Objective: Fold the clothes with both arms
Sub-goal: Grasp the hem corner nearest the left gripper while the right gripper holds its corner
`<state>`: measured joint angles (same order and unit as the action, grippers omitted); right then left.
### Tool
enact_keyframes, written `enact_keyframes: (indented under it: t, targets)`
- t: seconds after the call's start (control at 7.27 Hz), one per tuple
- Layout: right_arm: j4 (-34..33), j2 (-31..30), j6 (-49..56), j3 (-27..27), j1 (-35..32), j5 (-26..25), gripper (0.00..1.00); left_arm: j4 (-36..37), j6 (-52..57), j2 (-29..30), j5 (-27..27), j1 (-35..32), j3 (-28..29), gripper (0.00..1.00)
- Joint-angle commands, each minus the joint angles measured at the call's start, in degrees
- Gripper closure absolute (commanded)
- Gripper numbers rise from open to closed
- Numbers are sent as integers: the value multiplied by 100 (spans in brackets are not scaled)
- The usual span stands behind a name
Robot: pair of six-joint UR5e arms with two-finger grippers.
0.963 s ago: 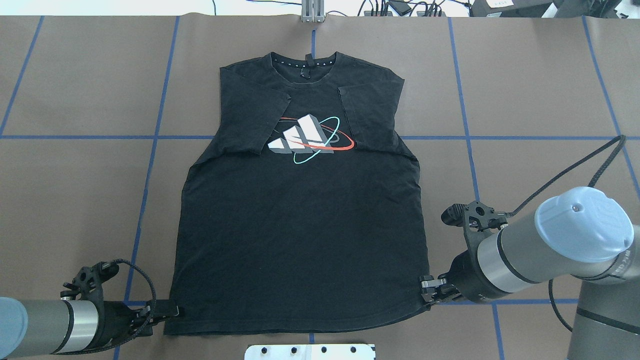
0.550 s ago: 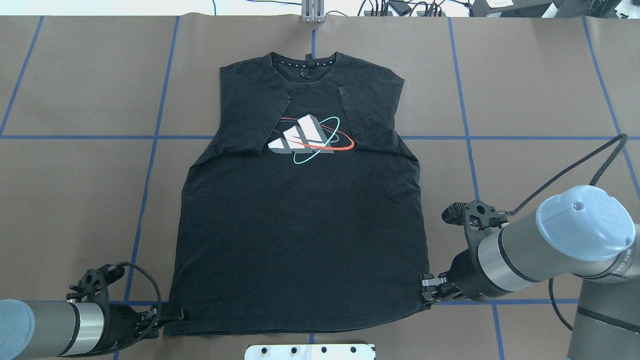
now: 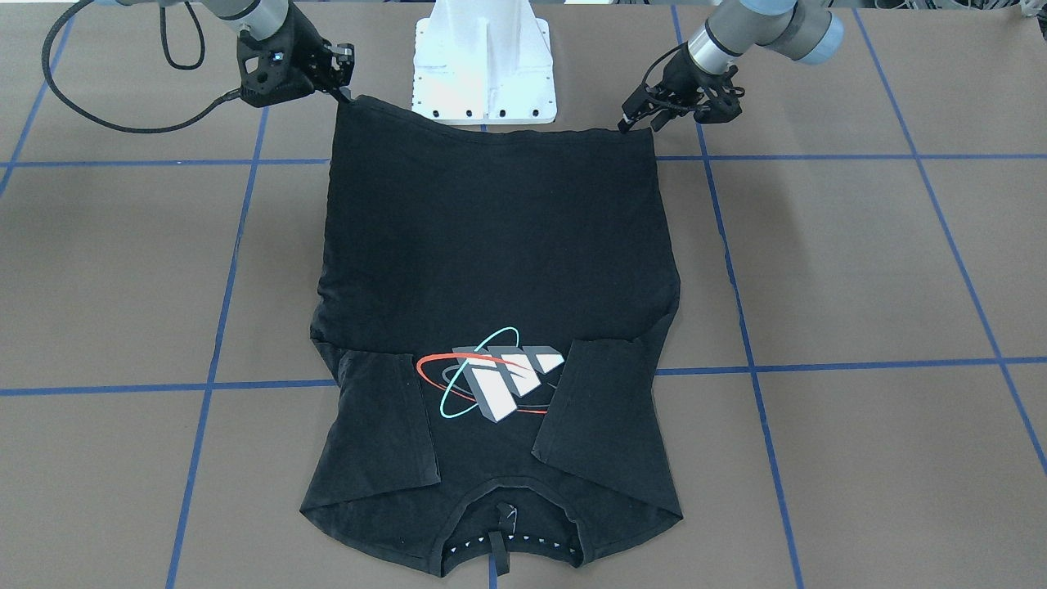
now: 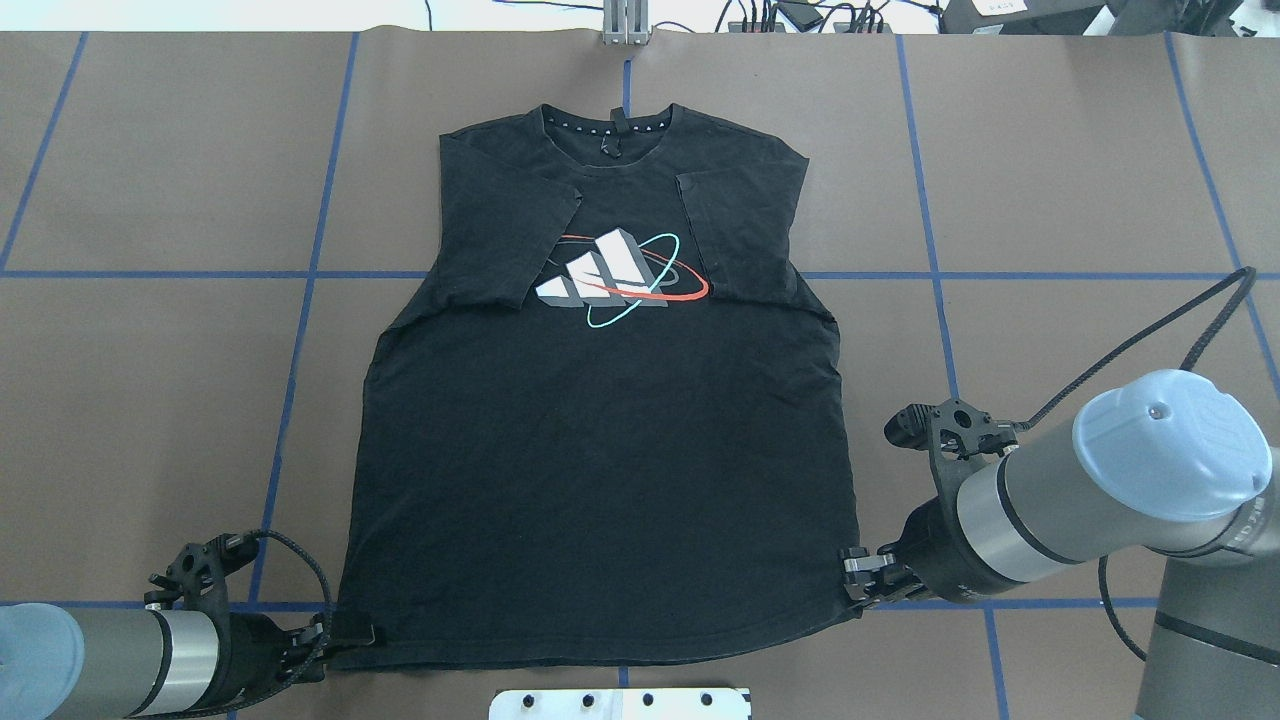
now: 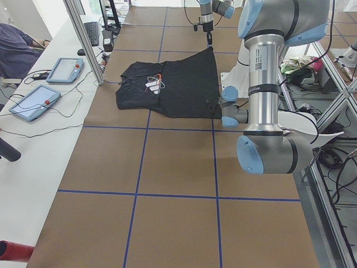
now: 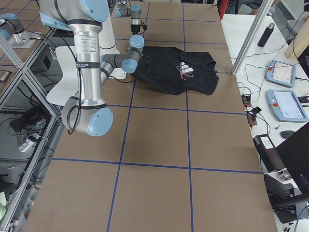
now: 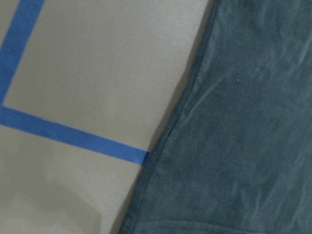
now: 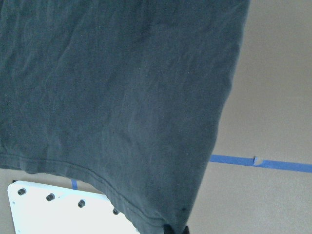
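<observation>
- Since a second ago the left gripper [image 4: 352,633] has slid in toward the shirt and slightly back toward the robot. Its tip now lies over the near hem corner on the robot's left, where before it sat just outside that corner. The right gripper [image 4: 856,585] has barely shifted.
- The black shirt [image 4: 600,450] lies spread flat on the brown table [image 4: 150,400], print side up. Its collar [image 4: 610,125] is at the far end and its hem is nearest the robot.
- Both short sleeves are folded inward over the chest: one [image 4: 500,240] on the robot's left, the other [image 4: 745,230] on its right. They flank the white-grey block print [image 4: 620,275] with its red and teal ovals.
- The right gripper is pinched narrow on the hem corner on the robot's right. In its wrist view the cloth runs down to the fingers and hangs well above the table.
- The left gripper touches the opposite corner, but its jaws are open, not closed on the cloth. Its wrist view shows only the shirt's edge and tape.
- Blue tape lines [image 4: 300,275] divide the table into squares.
- A white bolted plate [image 4: 620,703] sits just beyond the middle of the hem, on the robot's side.
</observation>
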<state>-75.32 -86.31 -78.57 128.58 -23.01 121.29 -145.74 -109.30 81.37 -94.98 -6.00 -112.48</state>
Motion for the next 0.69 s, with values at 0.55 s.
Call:
enact_keyframes:
  t: [0.55]
  targets:
    - [0,0,0,-9,-2,0,100,2,-3,11,6,11,68,11]
